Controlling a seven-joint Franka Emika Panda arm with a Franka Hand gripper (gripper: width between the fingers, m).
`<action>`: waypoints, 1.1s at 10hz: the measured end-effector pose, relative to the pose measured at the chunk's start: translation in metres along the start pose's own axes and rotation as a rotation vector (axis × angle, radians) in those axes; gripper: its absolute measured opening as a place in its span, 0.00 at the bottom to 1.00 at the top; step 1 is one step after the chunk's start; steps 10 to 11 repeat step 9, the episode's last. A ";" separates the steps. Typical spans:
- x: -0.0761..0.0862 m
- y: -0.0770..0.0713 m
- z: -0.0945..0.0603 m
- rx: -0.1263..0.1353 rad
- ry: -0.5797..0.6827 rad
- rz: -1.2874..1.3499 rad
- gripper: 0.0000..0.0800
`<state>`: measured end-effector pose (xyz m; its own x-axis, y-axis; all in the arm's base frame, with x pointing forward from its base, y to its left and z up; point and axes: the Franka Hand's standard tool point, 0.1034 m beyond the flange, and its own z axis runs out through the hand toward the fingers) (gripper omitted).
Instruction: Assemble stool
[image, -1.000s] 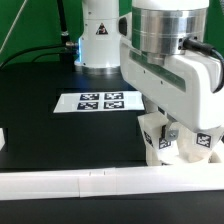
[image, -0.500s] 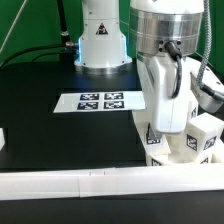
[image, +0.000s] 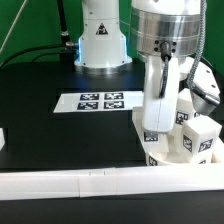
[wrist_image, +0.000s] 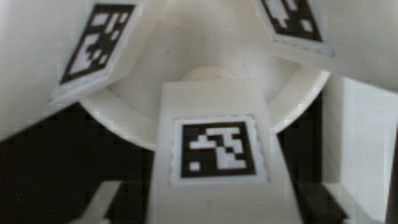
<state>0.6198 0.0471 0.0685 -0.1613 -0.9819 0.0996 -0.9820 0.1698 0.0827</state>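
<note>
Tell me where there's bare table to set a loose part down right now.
Bare black table lies between the marker board and the white rail. The exterior view's right is crowded: the tool sits over the stool.

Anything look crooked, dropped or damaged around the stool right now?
Nothing stands out. The stool sits at the exterior view's right by the front rail, tagged legs up, with the end effector over it. The marker board lies flat.
</note>
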 end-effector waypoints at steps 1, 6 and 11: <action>0.000 -0.001 -0.002 0.006 -0.002 -0.005 0.66; 0.018 0.010 -0.059 0.102 -0.089 -0.085 0.81; 0.018 0.011 -0.057 0.100 -0.085 -0.092 0.81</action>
